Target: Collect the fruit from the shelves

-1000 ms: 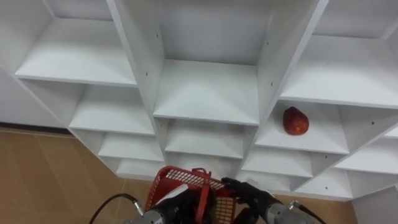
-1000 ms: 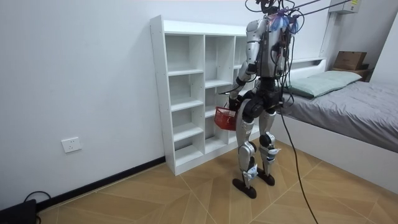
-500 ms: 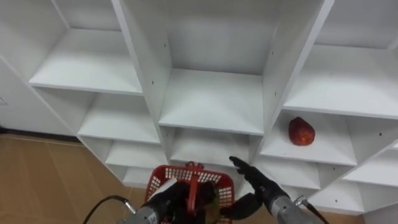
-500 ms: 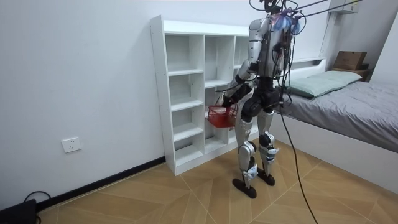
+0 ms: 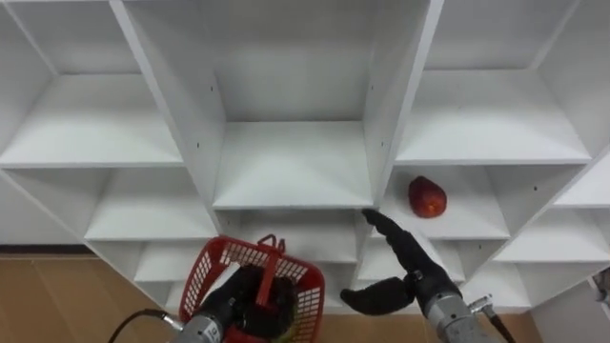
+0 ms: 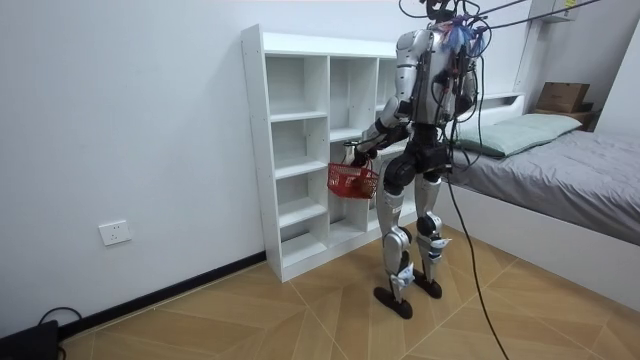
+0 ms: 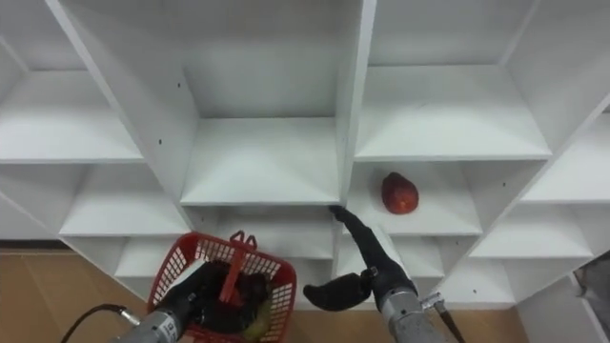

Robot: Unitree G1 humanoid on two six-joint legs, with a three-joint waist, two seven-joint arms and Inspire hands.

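Gripping the handle (image 5: 266, 270) of the red basket (image 5: 202, 274), the left hand (image 5: 232, 303) has its fingers curled round it and carries the basket low, off to the left of the right hand (image 5: 412, 273). Inside the basket, under the left hand's fingers, lie dark shapes and a yellowish-green patch. They may be fruit already gathered, but they are too hidden to name.

The right hand is empty: its fingers are stretched straight ahead and its thumb is spread wide to the side. Its fingertips are near the foot of the upright divider (image 5: 398, 114) of the white closet (image 5: 286, 167), and nothing lies between the fingers and the thumb.

Beyond the fingertips and a little to their right, one red fruit (image 5: 427, 197) sits on the shelf in the compartment right of that divider, apart from the hand and untouched. The other compartments in the eye views look bare.

In the room view the robot stands upright close before the closet, the basket (image 6: 353, 180) held out between its body and the shelves.

By this judgement the task is partly done at best. The reach for the red fruit is under way, and the grasp, the lift and the drop into the basket on the hand's left are not yet done.
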